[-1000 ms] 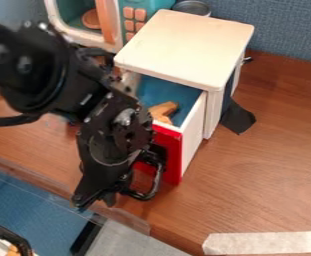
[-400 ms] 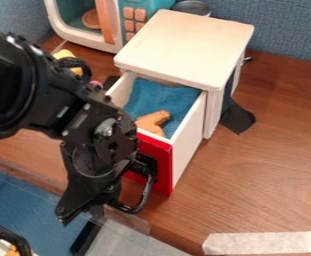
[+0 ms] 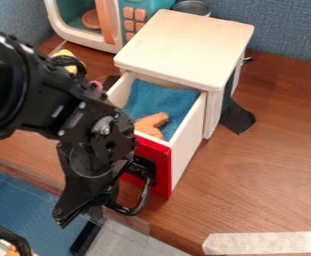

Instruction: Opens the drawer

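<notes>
Well, an open drawer (image 3: 188,142), jaws (image 3: 77,214) by its handle (image 3: 145,192), their state unclear.

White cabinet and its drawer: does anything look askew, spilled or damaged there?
One oddity: a black flap juts out beside the cabinet, onto the table; I can't tell what it is. The open drawer looks straight, a blue cloth and tan piece inside. No spill or damage shows.

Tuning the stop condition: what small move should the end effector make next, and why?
Probably ease the end effector clear of the black handle without pulling further. The drawer stands well out of the white cabinet, exposing the blue cloth inside. The end effector sits right by the handle; I can't confirm contact.
</notes>
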Motion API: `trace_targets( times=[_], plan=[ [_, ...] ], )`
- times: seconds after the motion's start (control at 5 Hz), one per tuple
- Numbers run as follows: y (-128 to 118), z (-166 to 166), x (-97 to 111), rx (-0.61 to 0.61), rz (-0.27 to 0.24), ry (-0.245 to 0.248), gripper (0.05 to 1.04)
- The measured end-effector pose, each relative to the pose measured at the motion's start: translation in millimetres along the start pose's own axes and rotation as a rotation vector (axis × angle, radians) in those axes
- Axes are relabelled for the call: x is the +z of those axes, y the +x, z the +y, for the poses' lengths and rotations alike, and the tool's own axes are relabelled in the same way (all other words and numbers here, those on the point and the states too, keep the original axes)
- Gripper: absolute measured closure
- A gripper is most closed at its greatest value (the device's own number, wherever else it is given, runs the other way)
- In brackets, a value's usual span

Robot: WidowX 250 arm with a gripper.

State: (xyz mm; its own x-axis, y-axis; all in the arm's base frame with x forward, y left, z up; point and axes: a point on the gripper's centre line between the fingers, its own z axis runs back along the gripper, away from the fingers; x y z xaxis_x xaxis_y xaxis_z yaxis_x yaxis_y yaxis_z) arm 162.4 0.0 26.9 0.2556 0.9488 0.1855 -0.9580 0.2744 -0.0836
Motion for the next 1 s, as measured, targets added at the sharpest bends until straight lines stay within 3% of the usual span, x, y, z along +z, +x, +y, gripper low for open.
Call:
trace_targets(
  times=[0.4,0.6,1.0],
  plan=[
    [1,2,5,-0.076,0.007,-0.004,0.241],
    [3,3,13,-0.091,0.000,-0.019,0.070],
    [9,15,34,-0.138,0.009,-0.023,0.081]
  ],
)
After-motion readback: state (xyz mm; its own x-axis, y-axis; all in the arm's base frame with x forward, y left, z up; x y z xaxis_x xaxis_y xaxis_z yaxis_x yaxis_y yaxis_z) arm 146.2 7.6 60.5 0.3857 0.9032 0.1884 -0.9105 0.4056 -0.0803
